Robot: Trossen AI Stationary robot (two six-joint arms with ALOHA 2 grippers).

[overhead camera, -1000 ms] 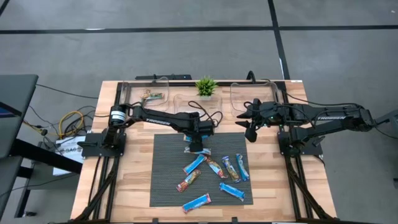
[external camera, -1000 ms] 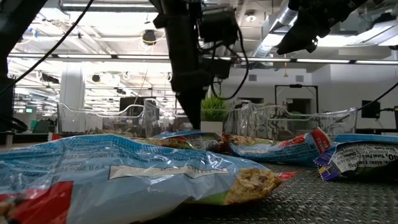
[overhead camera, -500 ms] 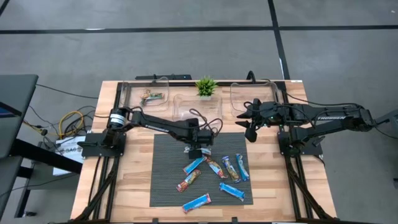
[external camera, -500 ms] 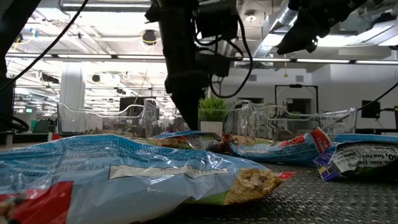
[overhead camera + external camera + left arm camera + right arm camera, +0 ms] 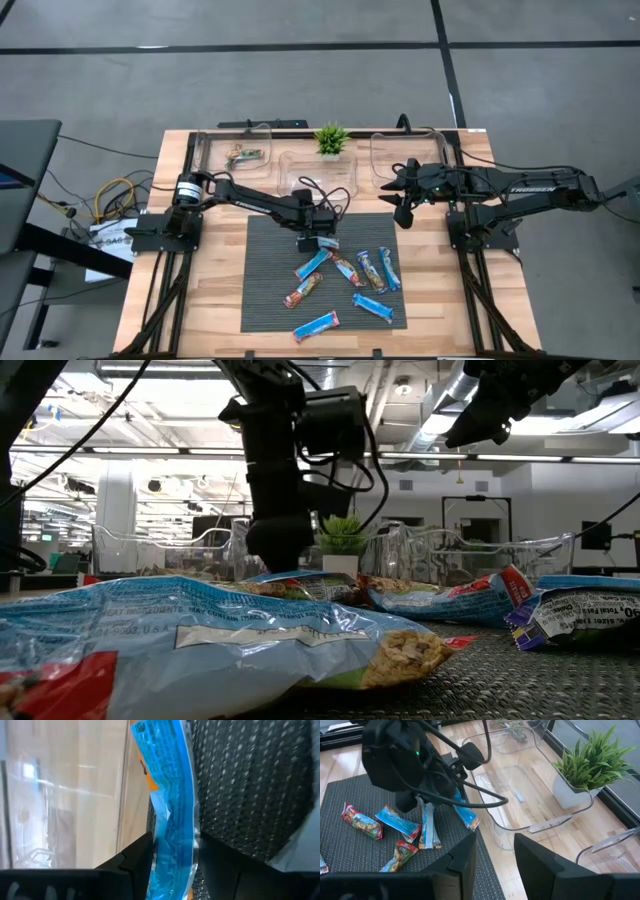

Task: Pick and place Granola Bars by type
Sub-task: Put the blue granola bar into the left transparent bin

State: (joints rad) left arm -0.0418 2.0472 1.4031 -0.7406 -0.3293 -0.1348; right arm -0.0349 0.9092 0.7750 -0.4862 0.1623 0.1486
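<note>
Overhead, we count seven Granola Bars (image 5: 346,281) lying loose on the dark mat (image 5: 265,290): four mostly blue, three red or multicoloured. An eighth, a blue bar (image 5: 172,815), lies between our open left gripper (image 5: 314,241) fingers at the mat's far edge, just beside the middle clear bin (image 5: 290,165). We see three clear bins along the far side; the left bin (image 5: 205,150) holds two multicoloured bars (image 5: 244,155). One potted plant (image 5: 331,139) stands behind the middle bin. Our right gripper (image 5: 397,191) hovers with fingers apart, holding nothing, near the right bin (image 5: 385,145).
</note>
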